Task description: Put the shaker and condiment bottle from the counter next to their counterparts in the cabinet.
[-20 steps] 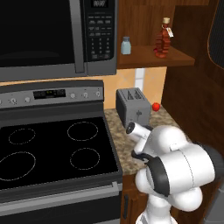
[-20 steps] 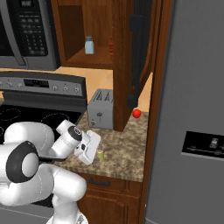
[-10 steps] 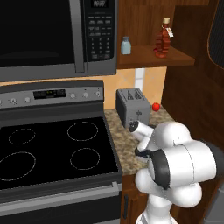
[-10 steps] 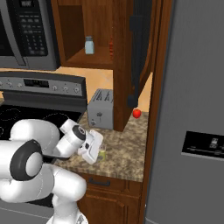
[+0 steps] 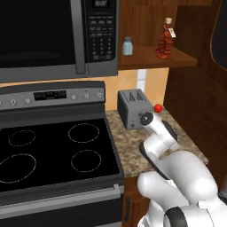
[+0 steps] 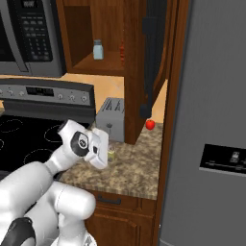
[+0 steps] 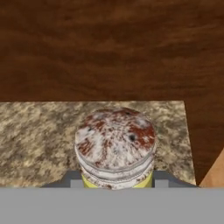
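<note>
the condiment bottle [image 5: 165,39] already stands on the shelf of the cabinet [image 5: 181,56], at the right end and well apart from the pale blue shaker [image 5: 127,46] at the left end; whether it sits beside the small red counterpart cannot be told, since its foot hides whatever is there. a small red round thing [image 5: 157,107] lies on the counter [image 6: 139,168] just right of the toaster [image 5: 134,107]. so one half of the job looks done and the other is under way: the yellow-green shaker [image 7: 115,146] is held between the fingers, lifted off the counter, and the gripper [image 7: 115,183] is low around it, a dark finger tip [image 7: 73,181] on each side of its body. in the right base view a bit of yellow-green [image 6: 111,153] shows just beyond the hand. the fingers are pressed against the shaker. what is left, by this reading, is carrying the shaker up and setting it beside the blue one

against the earlier pictures the arm has risen, taking the shaker up with it, the hand now closer to the toaster; the bottle, the blue shaker and the red thing have not moved
</note>
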